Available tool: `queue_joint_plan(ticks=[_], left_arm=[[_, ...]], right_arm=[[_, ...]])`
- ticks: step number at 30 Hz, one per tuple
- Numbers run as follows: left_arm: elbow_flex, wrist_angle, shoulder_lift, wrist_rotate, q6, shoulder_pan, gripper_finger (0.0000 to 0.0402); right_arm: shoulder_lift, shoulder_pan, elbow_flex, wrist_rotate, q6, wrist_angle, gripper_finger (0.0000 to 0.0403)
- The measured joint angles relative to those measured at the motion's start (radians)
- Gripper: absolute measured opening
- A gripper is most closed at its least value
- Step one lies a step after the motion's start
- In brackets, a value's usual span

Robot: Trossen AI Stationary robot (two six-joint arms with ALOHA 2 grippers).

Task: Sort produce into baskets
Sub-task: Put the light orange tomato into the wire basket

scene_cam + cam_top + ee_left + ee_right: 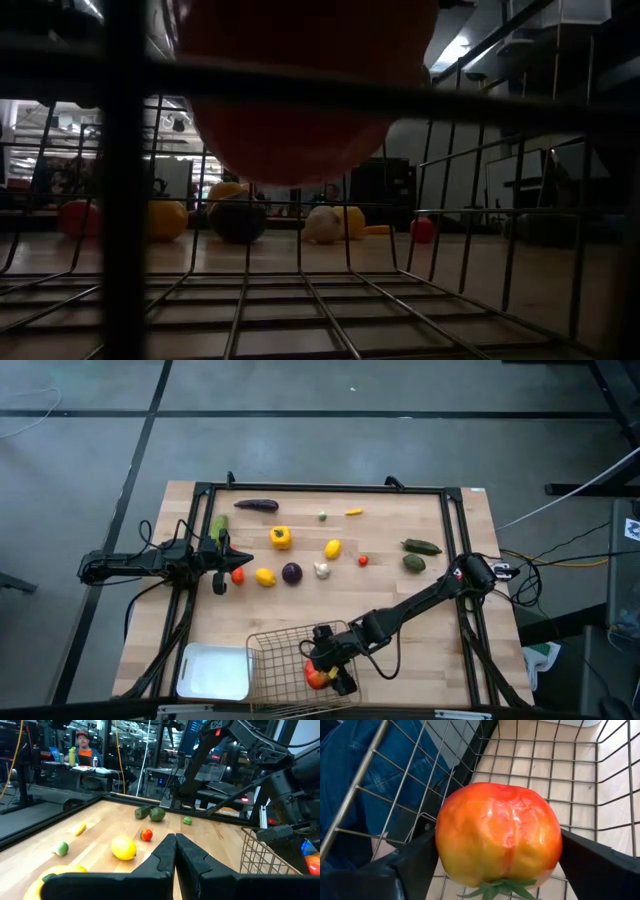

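My right gripper reaches into the square wire-mesh basket at the table's near edge and is shut on a red-orange tomato. The tomato also shows in the high view and in the low view. My left gripper is shut and empty at the table's left, above the wood beside a small red piece and a lemon. The white tray stands left of the basket. The other produce lies spread over the far half of the table. My right gripper pinches the tomato between its two fingers, one on each side of its round body. The green stem end faces back toward the wrist. The tomato hangs inside the basket, clear of the mesh floor.
On the table lie an eggplant, a cucumber, a yellow pepper, a lemon, a purple onion, garlic and green pieces. A black frame rims the table. A person sits beyond it.
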Motion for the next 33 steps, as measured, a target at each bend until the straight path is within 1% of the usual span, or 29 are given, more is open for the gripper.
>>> queue_joint_plan(ticks=[6,11,16,23,33], left_arm=[[0.000,0.000,0.000,0.000,0.000,0.000,0.0005],[0.000,0.000,0.000,0.000,0.000,0.000,0.0005],[0.000,0.000,0.000,0.000,0.000,0.000,0.0005],[0.000,0.000,0.000,0.000,0.000,0.000,0.0005],[0.000,0.000,0.000,0.000,0.000,0.000,0.0005]], right_arm=[[0.000,-0.012,0.000,-0.009,0.002,0.000,0.0396],[0.000,-0.040,-0.001,-0.148,-0.003,0.031,0.0398],[0.000,-0.055,-0.001,-0.216,-0.004,0.048,0.0398],[0.000,-0.052,-0.001,-0.208,0.000,0.053,0.0397],[0.000,-0.052,-0.001,-0.173,-0.059,0.059,0.0399]])
